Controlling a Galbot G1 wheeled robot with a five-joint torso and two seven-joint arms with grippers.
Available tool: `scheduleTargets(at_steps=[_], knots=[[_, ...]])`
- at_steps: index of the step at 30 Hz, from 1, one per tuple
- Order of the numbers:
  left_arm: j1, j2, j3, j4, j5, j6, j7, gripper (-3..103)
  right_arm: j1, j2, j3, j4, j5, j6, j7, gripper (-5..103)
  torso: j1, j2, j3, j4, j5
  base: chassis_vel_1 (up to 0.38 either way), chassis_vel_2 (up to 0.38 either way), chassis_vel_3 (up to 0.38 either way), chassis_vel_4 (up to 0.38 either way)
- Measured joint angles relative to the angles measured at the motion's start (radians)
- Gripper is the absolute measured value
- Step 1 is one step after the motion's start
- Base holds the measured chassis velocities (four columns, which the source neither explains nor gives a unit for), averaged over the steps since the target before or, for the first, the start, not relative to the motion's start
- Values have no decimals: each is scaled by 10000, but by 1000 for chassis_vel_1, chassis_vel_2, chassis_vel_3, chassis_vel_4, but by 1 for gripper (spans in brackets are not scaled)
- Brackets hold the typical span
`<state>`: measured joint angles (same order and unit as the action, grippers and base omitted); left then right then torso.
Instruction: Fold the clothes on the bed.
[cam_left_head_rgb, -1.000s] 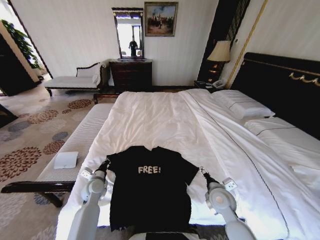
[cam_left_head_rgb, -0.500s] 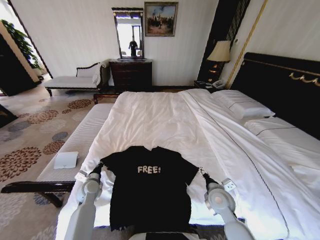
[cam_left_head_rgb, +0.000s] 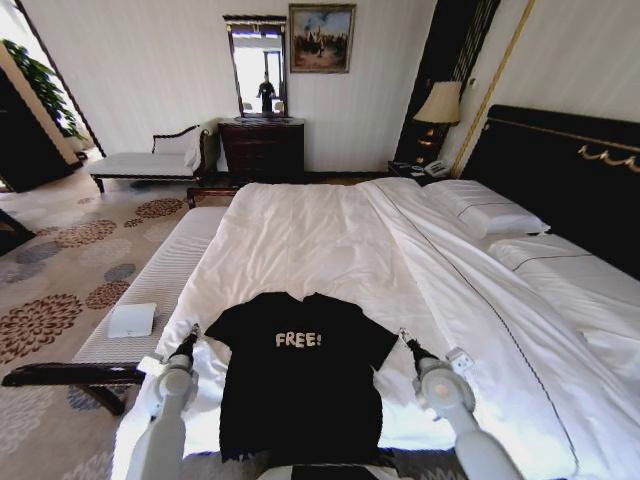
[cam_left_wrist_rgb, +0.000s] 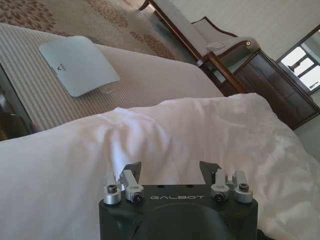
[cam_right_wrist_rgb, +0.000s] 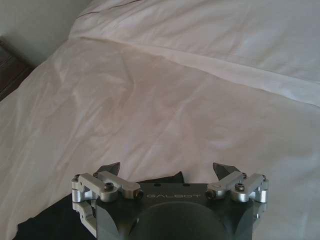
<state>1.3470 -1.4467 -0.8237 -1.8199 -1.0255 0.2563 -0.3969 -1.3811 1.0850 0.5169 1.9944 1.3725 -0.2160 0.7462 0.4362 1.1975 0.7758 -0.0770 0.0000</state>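
Note:
The clothes, one black T-shirt (cam_left_head_rgb: 300, 385) with white "FREE!" lettering, lie flat near the foot edge of the bed (cam_left_head_rgb: 320, 240), sleeves spread. My left gripper (cam_left_head_rgb: 188, 340) hovers just outside the shirt's left sleeve. In the left wrist view it (cam_left_wrist_rgb: 170, 170) is open over bare white duvet, with nothing between its fingers. My right gripper (cam_left_head_rgb: 405, 340) is beside the right sleeve. The right wrist view shows it (cam_right_wrist_rgb: 167, 170) open, with black shirt fabric (cam_right_wrist_rgb: 50, 220) just under and behind its fingers (cam_right_wrist_rgb: 110, 170).
A long pale bench (cam_left_head_rgb: 150, 290) stands along the bed's left side with a small white pad (cam_left_head_rgb: 132, 320) on it. White pillows (cam_left_head_rgb: 485, 215) and a dark headboard (cam_left_head_rgb: 560, 170) lie to the right. A dresser (cam_left_head_rgb: 262, 148) stands at the far wall.
My left gripper has moved outward to the left, and the shirt's left sleeve now lies slightly more spread. The right gripper has shifted a little to the right.

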Motion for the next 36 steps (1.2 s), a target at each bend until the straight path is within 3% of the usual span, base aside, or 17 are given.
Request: scheduleTargets(at_steps=[3,9,17,20,22,26,28,31,34,36], knots=[[913,-1,35,-529,359,-65,64,80,242,-321,-69,-236,546,-300,-73,100,-1,0,0,-1,1,0,0,0,0],[2098,-285,47,-1129,619,-330,415,100,753,-203,-415,-953,1390,-567,-15,100,-2,0,-1,1,0,0,0,0,0],[2594,-610,121,-1802,638,-427,423,100,1052,215,-641,-1931,1330,-916,-286,102,-2,0,-1,0,0,0,0,0,0],[2653,-649,157,-1930,680,-430,396,100,1046,300,-630,-2088,1171,-897,-451,88,-2,0,-1,-2,0,0,0,0,0],[2677,-665,169,-1951,723,-436,389,100,1037,324,-614,-2135,1099,-862,-536,88,-2,0,-1,-1,0,0,0,0,0],[2834,-724,228,-2050,887,-459,370,100,992,437,-528,-2177,888,-708,-672,66,-2,0,0,-1,0,0,0,0,0],[2864,-731,234,-2074,914,-463,367,100,985,454,-511,-2178,848,-675,-689,66,-2,0,0,-1,-1,0,0,0,0],[2986,-764,263,-2173,990,-479,354,100,986,556,-445,-2257,679,-524,-749,50,-2,0,-1,-1,0,0,0,0,0],[3046,-783,274,-2222,1033,-494,347,100,988,604,-413,-2321,552,-454,-797,44,-2,0,0,-1,0,0,0,0,0],[3159,-821,292,-2311,1058,-507,329,100,986,644,-379,-2470,269,-268,-970,33,-1,0,0,0,0,0,0,0,0]])
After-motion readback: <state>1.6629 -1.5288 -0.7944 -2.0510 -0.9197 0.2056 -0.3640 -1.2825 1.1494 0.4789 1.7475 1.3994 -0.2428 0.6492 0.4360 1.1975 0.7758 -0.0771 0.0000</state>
